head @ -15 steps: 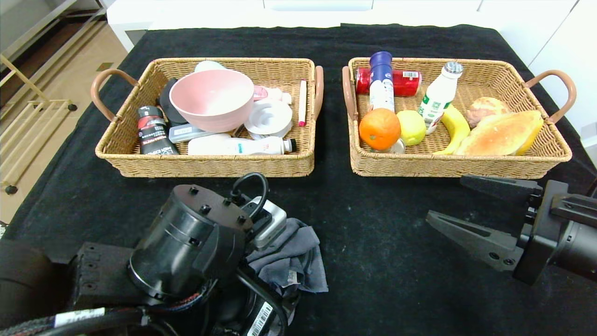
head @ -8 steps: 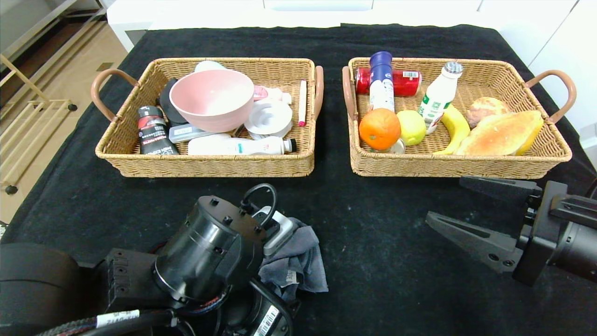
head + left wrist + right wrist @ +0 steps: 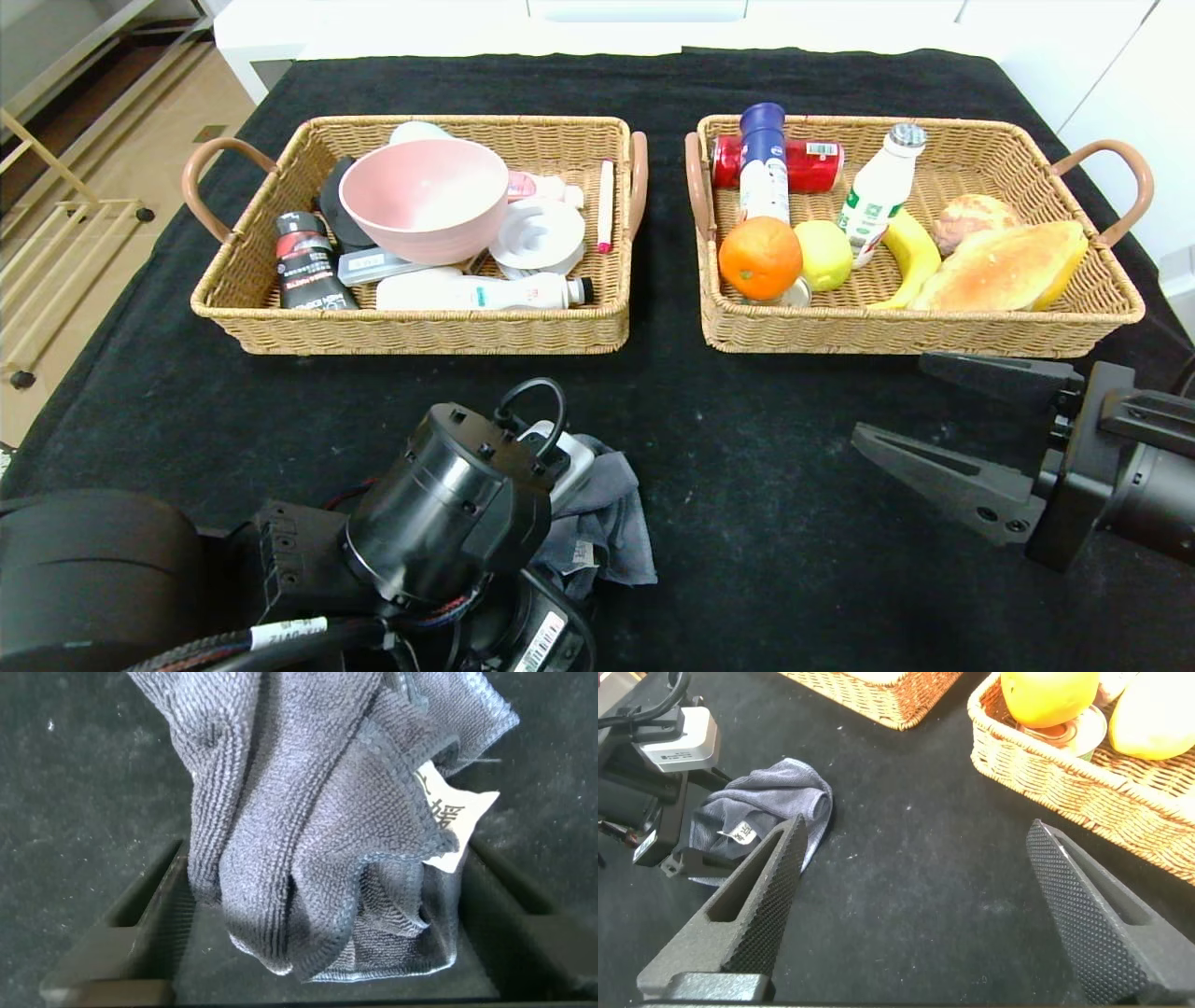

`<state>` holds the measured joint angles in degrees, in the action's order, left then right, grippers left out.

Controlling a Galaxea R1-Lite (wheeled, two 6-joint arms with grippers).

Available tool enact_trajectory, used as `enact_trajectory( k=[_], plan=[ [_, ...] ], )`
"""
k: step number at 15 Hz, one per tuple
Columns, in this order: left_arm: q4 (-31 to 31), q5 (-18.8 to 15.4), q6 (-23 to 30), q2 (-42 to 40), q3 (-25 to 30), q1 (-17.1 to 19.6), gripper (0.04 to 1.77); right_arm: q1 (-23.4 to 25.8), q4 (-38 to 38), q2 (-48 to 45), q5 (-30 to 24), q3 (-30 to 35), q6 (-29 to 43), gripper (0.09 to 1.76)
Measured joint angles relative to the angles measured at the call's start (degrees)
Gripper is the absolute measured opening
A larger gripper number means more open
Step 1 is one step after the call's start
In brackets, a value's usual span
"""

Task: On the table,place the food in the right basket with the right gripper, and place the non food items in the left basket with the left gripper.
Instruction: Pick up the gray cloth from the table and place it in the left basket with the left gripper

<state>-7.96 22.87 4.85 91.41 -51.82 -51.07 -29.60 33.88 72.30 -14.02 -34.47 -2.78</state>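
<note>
Left gripper (image 3: 318, 943): lowered at the table's (image 3: 747, 523) near edge, fingers (image 3: 121, 929) spread wide on either side of the crumpled grey cloth (image 3: 602, 523); the cloth lies bunched between them, not pinched, its white tag (image 3: 453, 812) showing. Right gripper (image 3: 943, 425): hovering over the near right part of the table, fingers (image 3: 752, 905) fully apart, holding nothing. Left basket (image 3: 420, 327): pink bowl (image 3: 425, 210) inside. Right basket (image 3: 896, 327): orange (image 3: 759, 257), banana (image 3: 910, 252), croissant (image 3: 1004, 266) inside.
</note>
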Motion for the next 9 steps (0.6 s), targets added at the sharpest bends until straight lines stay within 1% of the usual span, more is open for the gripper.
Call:
enact_trajectory(
  k=[3, 6, 7, 8, 9],
  plan=[
    [0.09, 0.09, 0.02, 0.11, -0.07, 0.00, 1.14, 0.00, 0.00, 0.02, 0.00, -0.04, 0.00, 1.71],
    [0.06, 0.09, 0.02, 0.18, -0.07, 0.00, 0.82, 0.06, 0.02, 0.02, 0.00, -0.06, -0.02, 1.71],
    [0.06, 0.06, 0.02, 0.21, 0.00, 0.00, 0.67, 0.06, 0.00, 0.02, -0.01, -0.06, 0.00, 1.71],
    [0.11, 0.04, 0.00, 0.21, 0.00, 0.00, 0.21, 0.11, 0.00, 0.02, 0.00, -0.09, 0.00, 1.71],
    [0.11, 0.04, 0.00, 0.22, 0.09, 0.00, 0.23, 0.11, 0.00, 0.02, -0.01, -0.09, 0.00, 1.71]
  ],
)
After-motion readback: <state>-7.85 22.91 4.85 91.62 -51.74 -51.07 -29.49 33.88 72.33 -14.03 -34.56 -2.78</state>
